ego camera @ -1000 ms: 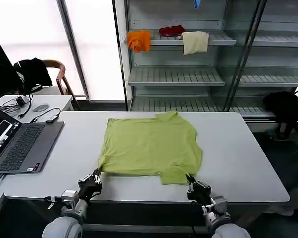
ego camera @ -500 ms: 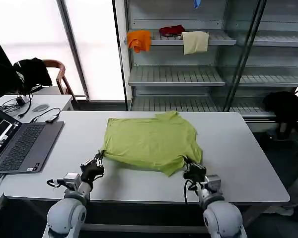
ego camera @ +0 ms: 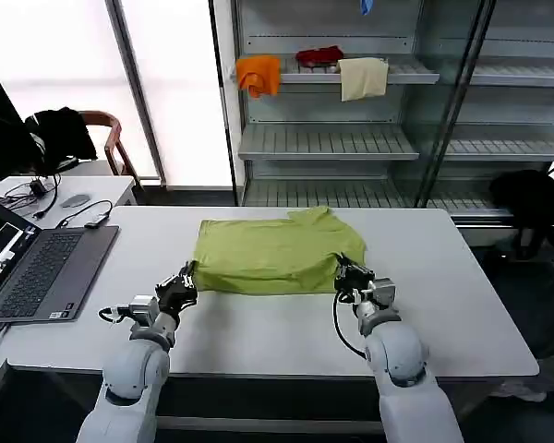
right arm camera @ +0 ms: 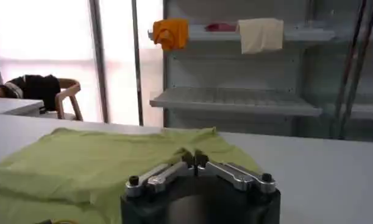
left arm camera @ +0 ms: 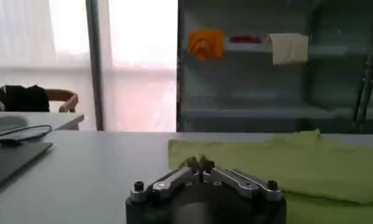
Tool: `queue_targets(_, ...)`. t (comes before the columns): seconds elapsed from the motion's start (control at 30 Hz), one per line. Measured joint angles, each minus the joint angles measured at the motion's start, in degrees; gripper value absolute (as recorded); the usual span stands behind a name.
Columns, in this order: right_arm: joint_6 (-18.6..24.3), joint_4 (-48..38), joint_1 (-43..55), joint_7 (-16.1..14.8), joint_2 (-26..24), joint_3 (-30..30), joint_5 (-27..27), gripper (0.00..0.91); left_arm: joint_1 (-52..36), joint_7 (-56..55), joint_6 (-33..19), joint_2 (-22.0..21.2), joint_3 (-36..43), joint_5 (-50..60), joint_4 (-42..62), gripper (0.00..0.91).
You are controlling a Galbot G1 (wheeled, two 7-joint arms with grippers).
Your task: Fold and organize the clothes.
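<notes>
Both grippers' jaws pinch the near edge of the lime-green T-shirt [ego camera: 275, 257], lying partly folded mid-table [ego camera: 462, 305] in the head view: left gripper [ego camera: 186, 279] at its left corner, right gripper [ego camera: 343, 272] at its right. From the left wrist, closed fingertips [left arm camera: 199, 163] nip the shirt's edge. From the right wrist, fingertips [right arm camera: 194, 159] clamp green cloth likewise.

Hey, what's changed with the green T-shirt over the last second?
Both grippers, left and right, shut on the lime-green T-shirt's near hem, carried it away from the robot across the table, folding the near part toward the far edge. The laptop and shelf cloths stayed put.
</notes>
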Motion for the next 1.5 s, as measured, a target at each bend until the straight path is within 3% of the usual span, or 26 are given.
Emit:
queue_targets(0.37,2.63,-7.22,4.00,1.91,1.09,0.78,-3.74,0.907,-2.97,0.65,-0.98,-0.33,0.55,2.60,5.40,0.907)
queue_targets(0.67,3.02,-10.56,6.00,2.92,0.80,1.64,-3.86,0.907,-4.16,0.69,-0.78,0.40,-0.35,3.18,6.06,0.907)
queue_targets(1.37,-0.32,-0.11,-5.83,0.86,-3.84,4.20,-1.84,0.907,0.15,0.72,2.91,1.04,-0.08,2.40,3.28,0.907)
queue_targets(1.43,-0.33,0.14,-6.30,0.87,-3.92,4.33,-1.91,0.776,0.39,0.72,2.97,1.06,-0.18,2.40,3.28,0.736)
queue_targets(1.47,-0.34,0.16,-6.43,0.89,-3.90,4.36,-1.93,0.645,0.45,0.72,2.98,1.06,-0.25,2.40,3.32,0.655)
queue_targets(1.5,-0.36,0.17,-6.58,0.88,-3.86,4.37,-2.00,0.464,0.50,0.72,2.97,1.06,-0.32,2.40,3.36,0.443)
